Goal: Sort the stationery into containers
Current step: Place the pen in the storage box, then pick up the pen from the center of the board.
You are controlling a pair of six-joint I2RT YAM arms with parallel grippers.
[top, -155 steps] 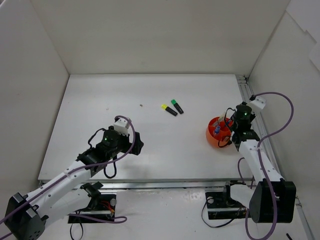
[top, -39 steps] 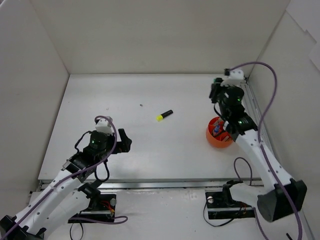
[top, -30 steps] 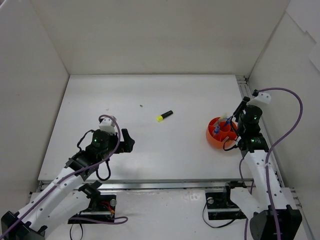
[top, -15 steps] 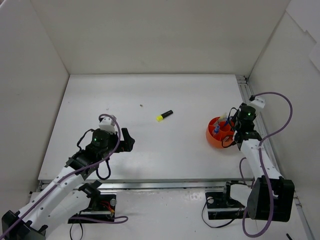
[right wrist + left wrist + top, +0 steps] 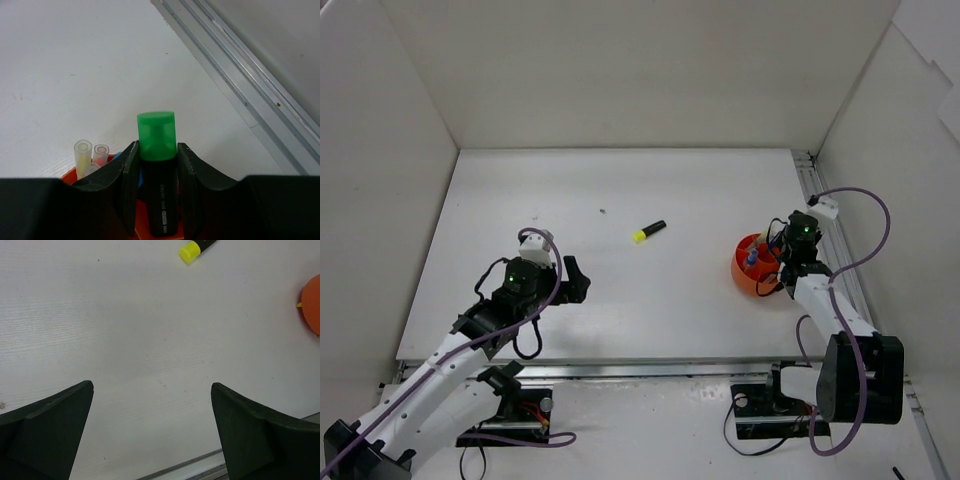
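Over the orange pot, we hold a marker, ready to drop it.
Our white table [image 5: 520,200] has the round pot [image 5: 745,276] at its right side. Our left gripper [image 5: 152,430] is wide apart and holds nothing. Our right gripper [image 5: 157,165] squeezes the green highlighter [image 5: 156,129], which stands straight up, cap on top. We think it may bump the tubes [image 5: 83,151] inside, or slip out and roll away. Our yellow highlighter [image 5: 648,231] lies flat and slanted, cap toward our left arm.
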